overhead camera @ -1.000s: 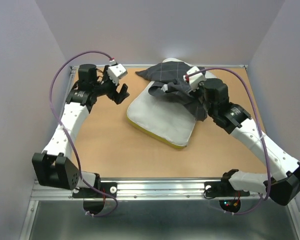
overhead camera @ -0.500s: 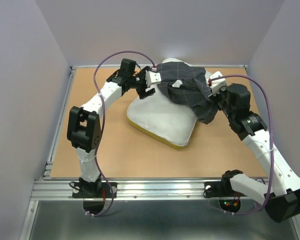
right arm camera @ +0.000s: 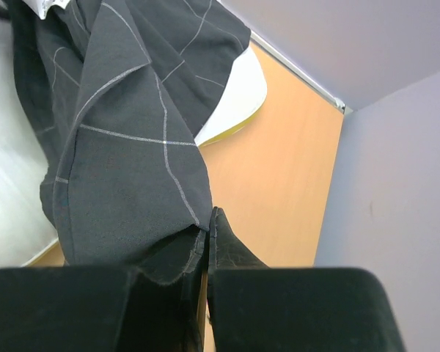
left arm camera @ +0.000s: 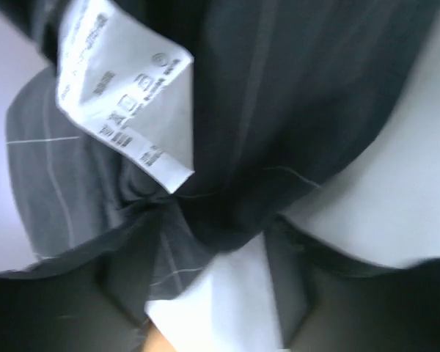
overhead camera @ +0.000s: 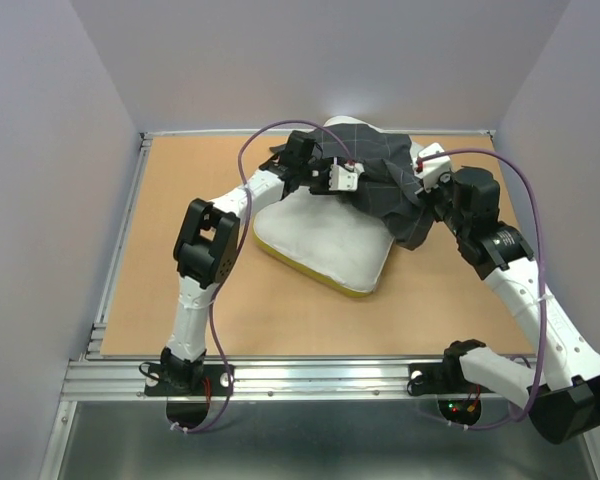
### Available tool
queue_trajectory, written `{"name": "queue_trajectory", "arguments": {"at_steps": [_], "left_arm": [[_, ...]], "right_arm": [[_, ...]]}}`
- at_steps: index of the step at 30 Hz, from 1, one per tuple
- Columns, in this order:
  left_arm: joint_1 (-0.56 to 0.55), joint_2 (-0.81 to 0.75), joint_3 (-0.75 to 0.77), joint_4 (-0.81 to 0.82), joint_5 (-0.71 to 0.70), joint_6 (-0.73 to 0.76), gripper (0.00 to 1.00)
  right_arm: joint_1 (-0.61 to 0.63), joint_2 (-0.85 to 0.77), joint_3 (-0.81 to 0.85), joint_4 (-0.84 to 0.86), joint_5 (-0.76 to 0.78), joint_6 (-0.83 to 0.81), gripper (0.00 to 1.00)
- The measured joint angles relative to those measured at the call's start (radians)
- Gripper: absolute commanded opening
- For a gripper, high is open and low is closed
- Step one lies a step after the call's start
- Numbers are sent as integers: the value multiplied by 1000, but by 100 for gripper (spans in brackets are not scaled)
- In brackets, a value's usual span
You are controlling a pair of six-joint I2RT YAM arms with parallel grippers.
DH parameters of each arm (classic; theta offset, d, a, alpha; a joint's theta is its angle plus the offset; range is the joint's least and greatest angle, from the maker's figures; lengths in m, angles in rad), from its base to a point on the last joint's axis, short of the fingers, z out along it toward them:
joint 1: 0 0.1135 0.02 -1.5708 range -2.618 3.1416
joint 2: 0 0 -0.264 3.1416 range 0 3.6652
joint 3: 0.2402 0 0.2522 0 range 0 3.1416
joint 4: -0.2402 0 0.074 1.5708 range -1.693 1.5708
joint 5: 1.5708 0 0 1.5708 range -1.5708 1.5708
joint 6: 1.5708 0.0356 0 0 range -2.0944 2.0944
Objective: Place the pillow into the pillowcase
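The white quilted pillow [overhead camera: 325,235] with its yellow edge lies slanted at the back middle of the table. The dark grey gridded pillowcase [overhead camera: 385,180] is bunched over its far right end. My right gripper [overhead camera: 418,200] is shut on the pillowcase's right edge; in the right wrist view the cloth [right arm camera: 132,147] hangs from the closed fingertips [right arm camera: 209,235] over the pillow [right arm camera: 238,95]. My left gripper [overhead camera: 338,178] sits at the cloth's left edge. In the left wrist view its jaws [left arm camera: 213,308] stand partly apart around gathered cloth [left arm camera: 279,88] and white pillow [left arm camera: 396,183]; a white care label [left arm camera: 125,88] shows.
The brown table [overhead camera: 230,292] is walled by pale panels at the left, back and right. A metal rail [overhead camera: 310,375] runs along the near edge by the arm bases. Purple cables [overhead camera: 280,135] loop above both arms.
My left arm has swung from the far left across to the pillowcase's left edge, and its jaws have narrowed. The right gripper pulled the cloth slightly right, then held still.
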State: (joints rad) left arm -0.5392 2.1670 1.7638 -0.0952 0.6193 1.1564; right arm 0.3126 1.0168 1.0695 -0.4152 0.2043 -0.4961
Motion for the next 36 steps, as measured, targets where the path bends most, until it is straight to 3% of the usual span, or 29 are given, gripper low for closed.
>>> {"name": "queue_trajectory", "arguments": {"at_steps": [2, 7, 13, 19, 26, 29, 33, 36], "left_arm": [[3, 10, 11, 32, -15, -1, 0], [14, 5, 2, 146, -74, -96, 0], [71, -208, -139, 259, -169, -372, 0], [240, -534, -92, 363, -348, -653, 0], [353, -780, -16, 461, -515, -750, 0], [381, -864, -23, 478, -587, -746, 0], [431, -951, -27, 528, -728, -712, 0], [445, -1015, -60, 578, -808, -665, 0]], "right_arm": [[0, 0, 2, -4, 5, 6, 1], [-11, 5, 37, -19, 17, 19, 1], [-18, 113, 263, -31, 31, 38, 1], [-19, 382, 711, -29, -75, 58, 1], [31, 823, 1427, 26, -347, 154, 1], [99, 846, 1457, 54, -404, 169, 1], [280, 743, 1248, 168, -447, 151, 1], [374, 724, 1206, 212, -452, 152, 1]]}}
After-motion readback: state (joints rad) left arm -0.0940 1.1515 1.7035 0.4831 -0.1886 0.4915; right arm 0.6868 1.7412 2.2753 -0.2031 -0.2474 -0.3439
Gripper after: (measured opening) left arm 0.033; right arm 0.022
